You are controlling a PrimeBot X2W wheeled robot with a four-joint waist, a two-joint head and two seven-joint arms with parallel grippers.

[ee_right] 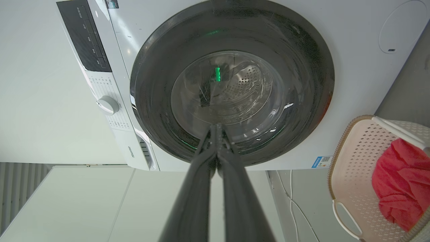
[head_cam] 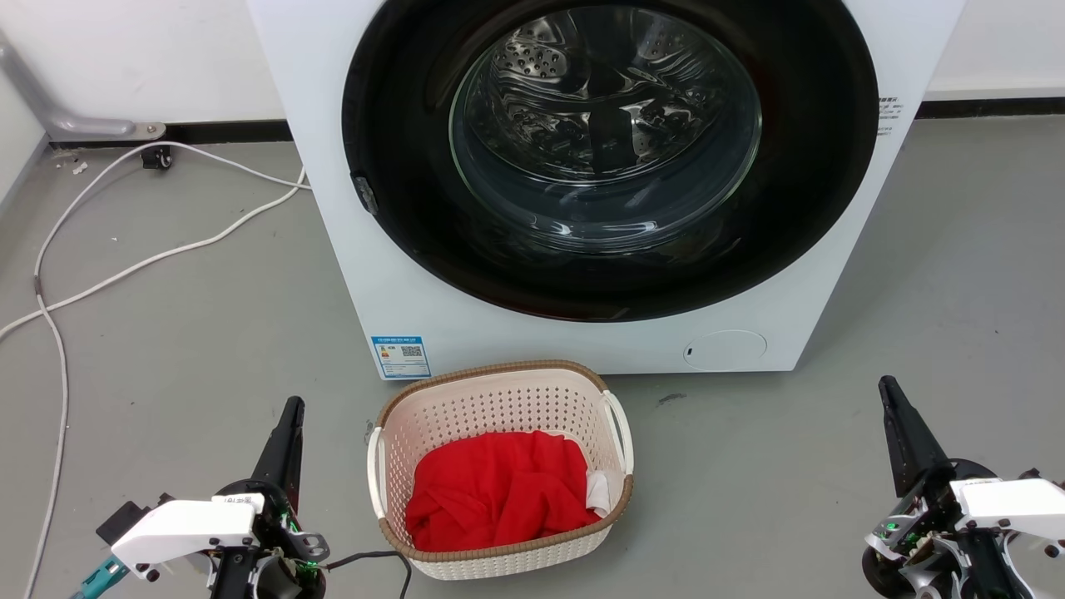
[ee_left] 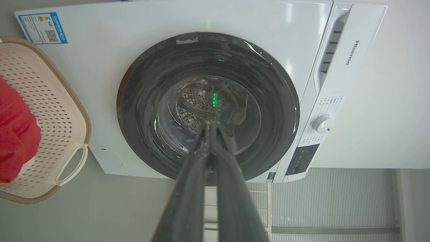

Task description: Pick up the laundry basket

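**Head view.** The laundry basket (head_cam: 491,403) stands upright on the grey floor (head_cam: 790,482) at the lower centre of the frame, close before the base of the white washing machine (head_cam: 391,274). The machine's round dark door (head_cam: 607,158) fills the upper centre. A crumpled red garment (head_cam: 499,491) lies in the basket, with a scrap of white cloth (head_cam: 605,491) tucked against the wall on the frame's right. The two white side handles (head_cam: 620,428) are free. A blue label (head_cam: 401,356) sits on the machine's lower left corner, just above the basket's brown rim. A white cable (head_cam: 166,254) trails across the floor at the left of the frame.

The left gripper (head_cam: 291,412) is at the lower left, beside the basket but not touching it, and points up the frame. The right gripper (head_cam: 886,387) is at the lower right, well apart from the basket, and also points up the frame.

**Left wrist view.** The two dark fingers (ee_left: 188,188) meet at their tips with nothing between them, against the door glass. The basket lies at the left edge of the frame.

**Right wrist view.** The fingers (ee_right: 191,188) are likewise pressed together and empty. The basket appears at the lower right of the frame.
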